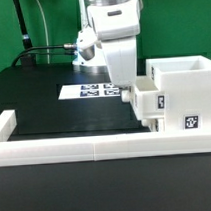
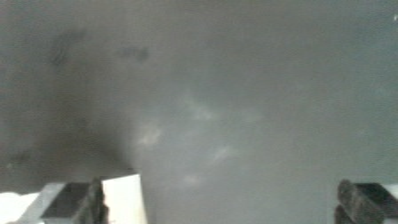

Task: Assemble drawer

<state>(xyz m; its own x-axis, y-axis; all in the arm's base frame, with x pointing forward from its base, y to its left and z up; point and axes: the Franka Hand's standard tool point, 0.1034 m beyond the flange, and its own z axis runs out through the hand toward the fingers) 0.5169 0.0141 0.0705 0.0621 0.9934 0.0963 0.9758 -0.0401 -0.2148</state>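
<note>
A large white open-topped drawer box (image 1: 185, 89) stands at the exterior view's right, with a marker tag on its front. A smaller white drawer part (image 1: 146, 101) sits against its left side. My gripper (image 1: 127, 90) hangs straight down right at that smaller part's left edge; its fingertips are hard to make out there. In the wrist view the gripper (image 2: 221, 206) has its two dark fingers (image 2: 71, 204) far apart, with a blurred grey surface filling the space between them and a white strip (image 2: 121, 200) beside one finger. Nothing is clamped between them.
The marker board (image 1: 91, 91) lies on the black table (image 1: 64, 114) behind the gripper. A white rail (image 1: 86, 146) runs along the front edge, with a short white wall (image 1: 3, 125) at the exterior view's left. Cables hang at the back.
</note>
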